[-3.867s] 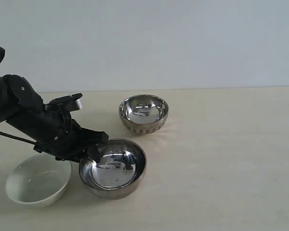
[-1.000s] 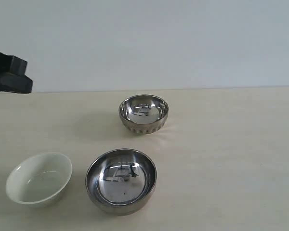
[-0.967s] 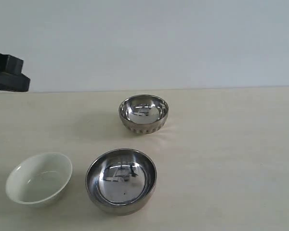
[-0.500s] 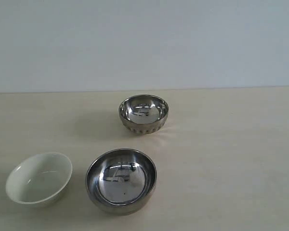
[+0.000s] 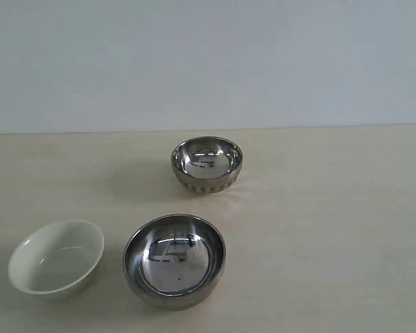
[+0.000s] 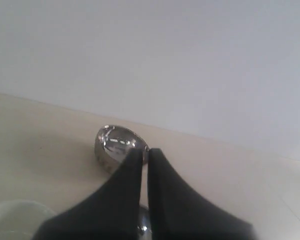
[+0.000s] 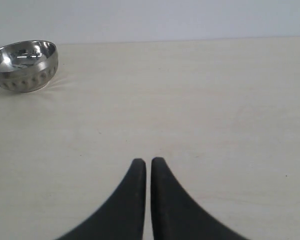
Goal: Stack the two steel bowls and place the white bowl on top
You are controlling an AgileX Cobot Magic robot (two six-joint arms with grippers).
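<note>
The ribbed steel bowl point(image 5: 206, 164) stands upright near the back middle of the table; it also shows as the ribbed bowl point(image 6: 117, 147) and the ribbed bowl point(image 7: 23, 65). The smooth steel bowl point(image 5: 174, 259) sits apart from it at the front, with the white bowl point(image 5: 55, 257) just to its left. A sliver of the smooth bowl point(image 6: 143, 227) and a blurred edge of the white bowl point(image 6: 15, 220) show in the left wrist view. My left gripper point(image 6: 145, 151) is shut, empty, held above the table. My right gripper point(image 7: 148, 162) is shut over bare table. Neither gripper shows in the exterior view.
The pale wooden table point(image 5: 333, 229) runs back to a plain light wall point(image 5: 208, 62).
The left arm let go of the smooth steel bowl, which shifted slightly right, then withdrew up and left until it left the exterior view. The bowls have stayed still since.
</note>
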